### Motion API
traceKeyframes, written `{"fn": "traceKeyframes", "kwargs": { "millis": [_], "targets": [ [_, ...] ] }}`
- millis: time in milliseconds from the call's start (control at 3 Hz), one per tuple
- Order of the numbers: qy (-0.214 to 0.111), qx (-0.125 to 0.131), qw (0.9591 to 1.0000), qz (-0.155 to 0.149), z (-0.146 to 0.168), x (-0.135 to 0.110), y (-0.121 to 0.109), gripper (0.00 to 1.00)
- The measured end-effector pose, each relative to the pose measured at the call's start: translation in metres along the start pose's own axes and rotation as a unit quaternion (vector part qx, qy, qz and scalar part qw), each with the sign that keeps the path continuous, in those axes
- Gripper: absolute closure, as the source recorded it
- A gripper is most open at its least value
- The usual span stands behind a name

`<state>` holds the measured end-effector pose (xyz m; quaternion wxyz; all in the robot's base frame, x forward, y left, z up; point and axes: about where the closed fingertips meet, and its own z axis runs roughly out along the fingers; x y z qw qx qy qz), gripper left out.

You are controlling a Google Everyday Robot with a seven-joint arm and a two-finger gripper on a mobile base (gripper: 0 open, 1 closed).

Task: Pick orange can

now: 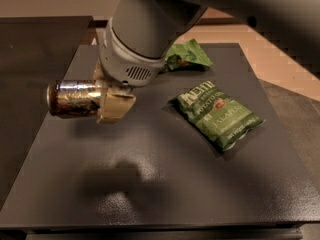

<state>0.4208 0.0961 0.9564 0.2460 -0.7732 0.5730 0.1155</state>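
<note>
Gripping the orange can [75, 99] sideways near one end, the claw [111, 100] hangs at 9 o'clock over the table [260, 184], its tan fingers [117, 108] clenched on the can. A soft shadow toward 6 o'clock suggests the can is clear of the table, so the lift seems in hand. The next move calls for a steady rise without loosening, away from the chip bag [220, 116] at 3 o'clock and the crumpled green bag [187, 54] at 12 o'clock.

right end of orange can [75, 99] hidden by claw [106, 98] at left, rear green bag [190, 54] partly behind arm [150, 19], arm cropped above
</note>
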Motion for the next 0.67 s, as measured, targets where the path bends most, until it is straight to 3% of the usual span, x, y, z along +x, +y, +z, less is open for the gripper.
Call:
{"fn": "traceKeyframes", "kwargs": {
  "millis": [333,667],
  "targets": [
    [0.001,0.018,0.9995,-0.026,-0.0245,-0.0032,-0.0150,1.00],
    [0.001,0.018,0.9995,-0.026,-0.0246,-0.0032,-0.0149,1.00]
  ]
}}
